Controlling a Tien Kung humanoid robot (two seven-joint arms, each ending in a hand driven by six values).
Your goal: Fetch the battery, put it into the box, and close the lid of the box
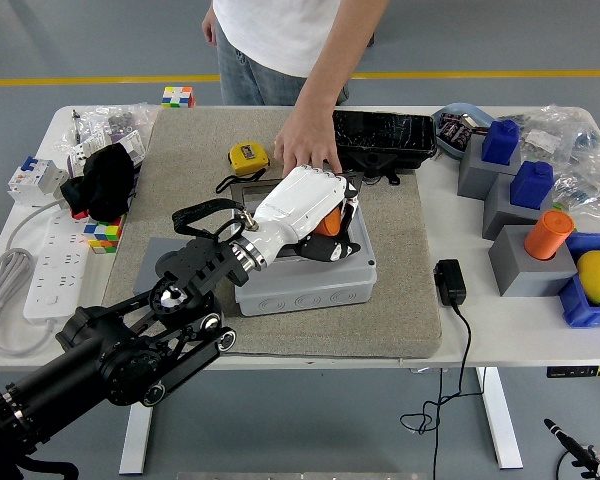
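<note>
A grey plastic box stands on the grey mat in the middle of the table. My left hand, white-backed with black fingers, hangs over the box's open top. Its fingers are curled round an orange battery, which shows just under the palm. The clear lid is hinged up at the box's far side and is mostly hidden behind my hand. A person at the far side rests a hand at the lid's top edge.
A yellow tape measure and a black cracked slab lie behind the box. A black power adapter sits right of the mat. Grey blocks with blue and orange caps crowd the right; a power strip lies left.
</note>
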